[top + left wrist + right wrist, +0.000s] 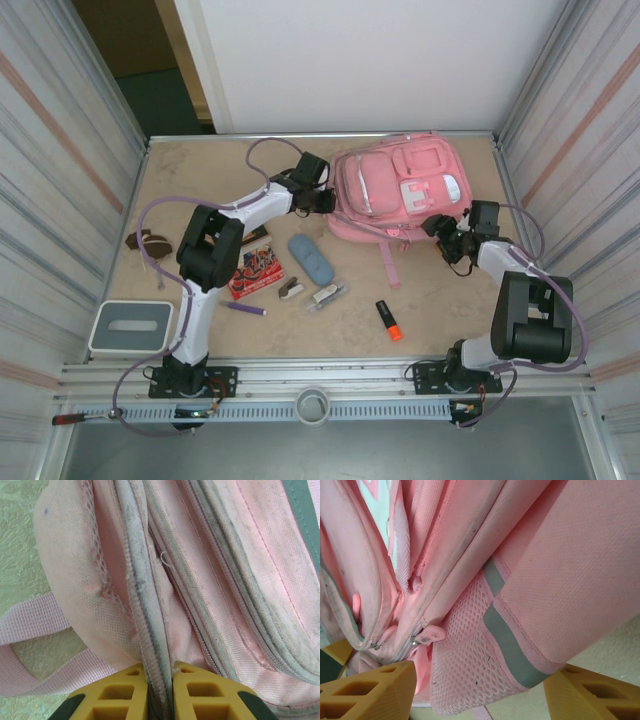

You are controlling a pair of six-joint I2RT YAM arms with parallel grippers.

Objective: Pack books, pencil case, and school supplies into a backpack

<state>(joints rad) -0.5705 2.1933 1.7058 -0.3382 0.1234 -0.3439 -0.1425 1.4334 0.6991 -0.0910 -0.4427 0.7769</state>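
Pink fabric marks the backpack (400, 195), which is laid front-up at the far side of the table (200, 180), with no pocket seen standing open. The left gripper (325, 200) is shown at the bag's left edge. In the left wrist view its yellow fingers (122, 695) are pressed together on a zip-edged fold of the bag. The right gripper (440, 228) is placed at the bag's right side. In the right wrist view its fingers (375, 690) stand wide apart, astride the mesh side pocket (470, 655), and nothing is clamped between them; whether they touch the mesh cannot be told.

Nothing is seen packed. On the near half of the table, well apart from the bag, are laid the red-and-white book (257, 272), the dark book (258, 237) partly under the left arm, the pencil case (311, 259), the purple pen (245, 308), the stapler-like piece (291, 289), the clear clip (327, 294) and the highlighter (389, 320).

The task is therefore judged to be at its start: the bag is being taken hold of for opening, and every item remains to be loaded.
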